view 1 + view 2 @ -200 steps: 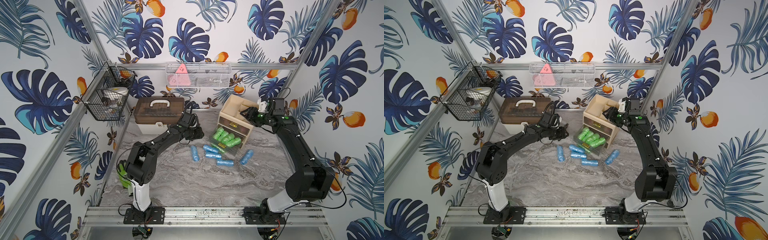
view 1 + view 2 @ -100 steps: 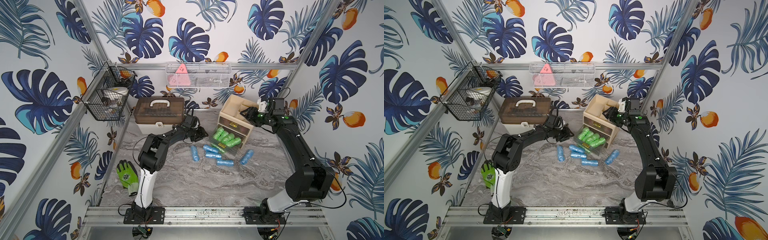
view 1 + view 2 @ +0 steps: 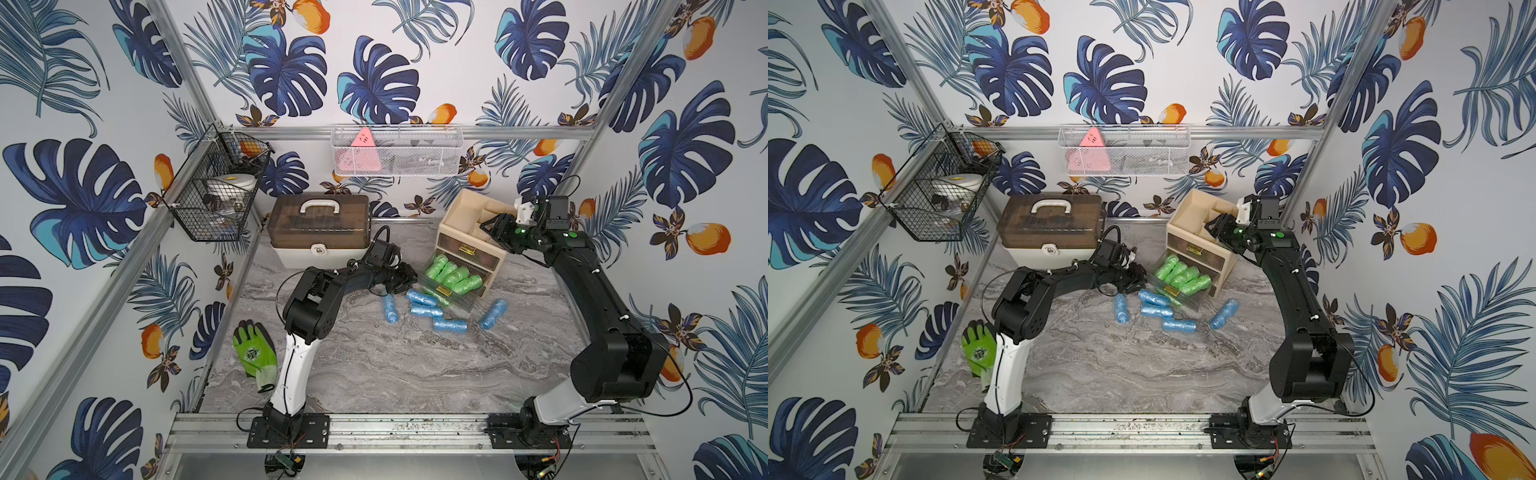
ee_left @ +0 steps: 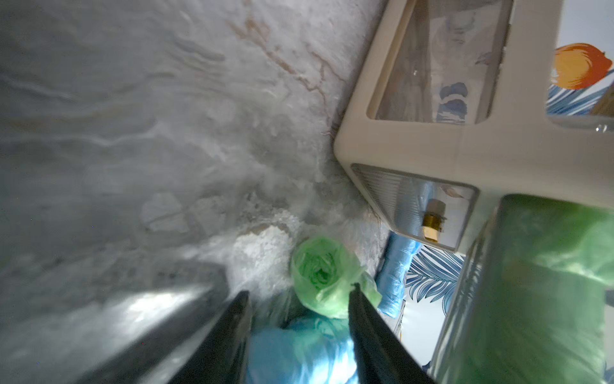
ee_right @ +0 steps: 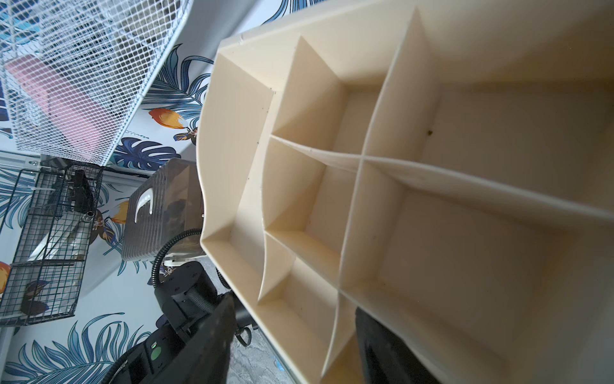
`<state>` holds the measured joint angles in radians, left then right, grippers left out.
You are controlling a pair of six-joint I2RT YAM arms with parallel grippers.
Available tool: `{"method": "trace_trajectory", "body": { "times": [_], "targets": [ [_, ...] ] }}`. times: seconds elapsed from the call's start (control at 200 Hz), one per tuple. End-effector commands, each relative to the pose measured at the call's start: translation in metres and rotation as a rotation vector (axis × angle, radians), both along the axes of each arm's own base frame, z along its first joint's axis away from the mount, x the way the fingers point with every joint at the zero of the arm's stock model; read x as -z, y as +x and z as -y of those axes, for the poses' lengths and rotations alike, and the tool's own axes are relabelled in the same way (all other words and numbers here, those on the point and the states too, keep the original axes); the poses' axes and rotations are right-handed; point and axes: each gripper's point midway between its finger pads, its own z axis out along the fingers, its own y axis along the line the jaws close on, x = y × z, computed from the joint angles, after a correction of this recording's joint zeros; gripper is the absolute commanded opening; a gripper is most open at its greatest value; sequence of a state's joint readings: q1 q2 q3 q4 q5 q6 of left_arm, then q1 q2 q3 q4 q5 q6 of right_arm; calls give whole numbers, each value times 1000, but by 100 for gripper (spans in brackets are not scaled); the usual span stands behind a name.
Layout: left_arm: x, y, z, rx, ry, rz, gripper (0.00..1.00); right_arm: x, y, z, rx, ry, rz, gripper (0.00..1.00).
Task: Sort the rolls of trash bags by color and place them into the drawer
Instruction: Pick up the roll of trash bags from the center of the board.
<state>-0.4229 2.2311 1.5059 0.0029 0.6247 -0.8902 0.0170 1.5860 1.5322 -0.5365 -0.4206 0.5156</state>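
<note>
**Both top views:** green rolls (image 3: 454,275) of crinkly, bright film, about five, packed side by side in the clear drawer (image 3: 465,303) pulled out low on the beige drawer cabinet (image 3: 459,214). Five blue rolls (image 3: 449,325) of the same crinkly film, scattered on the marble tabletop (image 3: 415,374) just before that drawer. Left gripper (image 3: 407,281) low beside the drawer's corner. Right gripper (image 3: 492,226) at the cabinet's top. Finger spacing unreadable from here.

**Left wrist:** fingers (image 4: 365,319) clearly parted, clamping nothing. Lone green roll (image 4: 320,276) seen end-on just past the tips, brushing one finger, at the cabinet's foot. Partly hidden under the clear drawer in the top views. One blue roll (image 4: 299,352) beneath the gap.

**Right wrist:** fingers (image 5: 212,335) apart, astride the rim of the cabinet's top tray (image 5: 232,139). Pressing on it or not, cannot tell. Thin dividers (image 5: 358,166) seen close only here.
</note>
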Motion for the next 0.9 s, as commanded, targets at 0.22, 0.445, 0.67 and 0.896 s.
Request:
{"method": "trace_trajectory", "body": {
  "times": [0.22,0.445,0.67,0.896],
  "targets": [
    [-12,-10,28,78,-86,42,51,5,-1,4,19,-14,-17,60],
    [-1,-15,29,98,-57,15,38,4,-1,5,21,-20,-15,60],
    [11,-24,30,122,-34,-13,24,6,-1,5,22,-17,-17,60],
    [-1,-27,27,106,-79,0,3,7,-2,6,25,-19,-21,60]
  ]
}}
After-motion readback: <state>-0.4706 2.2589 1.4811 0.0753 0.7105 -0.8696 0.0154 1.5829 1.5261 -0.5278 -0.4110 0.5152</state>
